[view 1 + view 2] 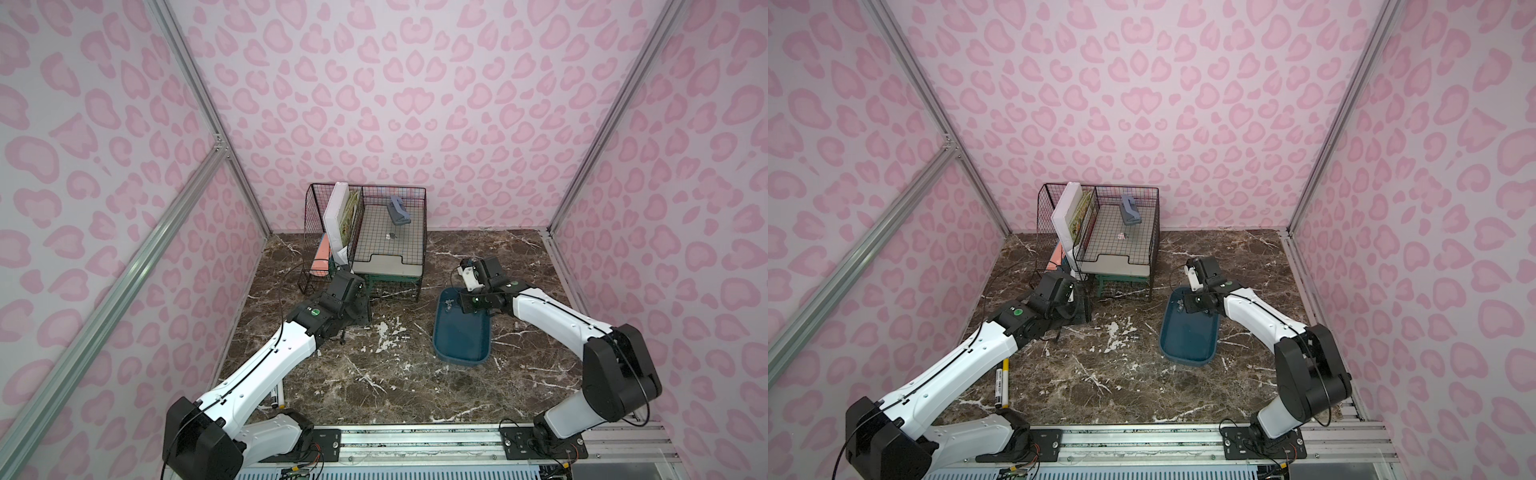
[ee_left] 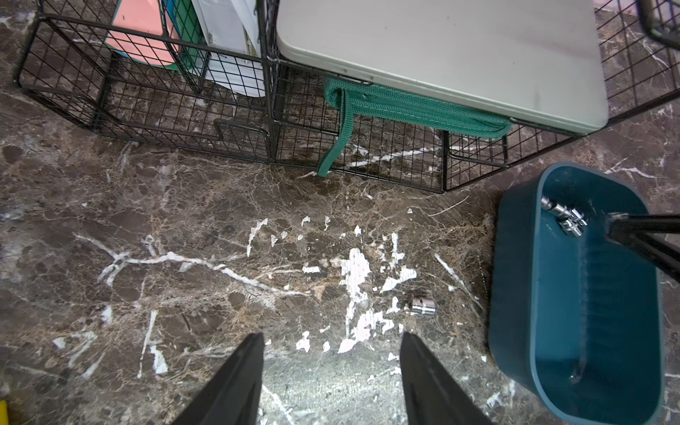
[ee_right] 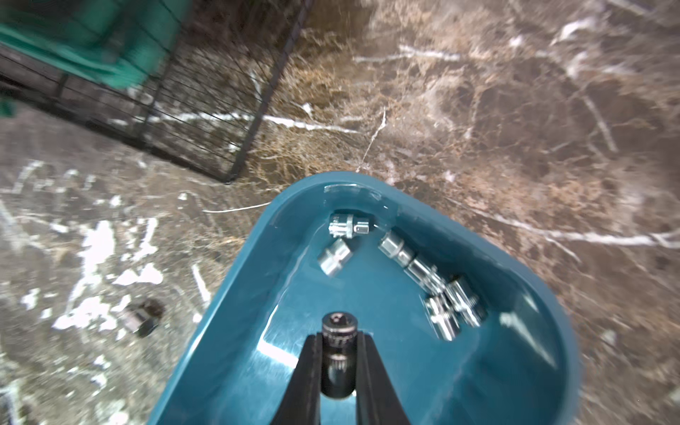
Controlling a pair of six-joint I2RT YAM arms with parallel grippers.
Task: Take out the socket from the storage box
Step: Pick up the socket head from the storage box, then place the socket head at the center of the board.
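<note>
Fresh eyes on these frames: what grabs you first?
The pink spotted walls all around the cell hit first. Next comes the right gripper, shut on a dark socket over the teal storage box, where shiny sockets lie loose at one end. One more socket lies on the marble table beside the box.

Blurry loose socket [image 3: 142,317] on tabletop [image 3: 515,110], near storage box [image 3: 235,290].

Soft even light, top views sharp, right wrist view motion-blurred, white glare inside shallow dark teal-blue plastic storage box [image 3: 265,265]
</note>
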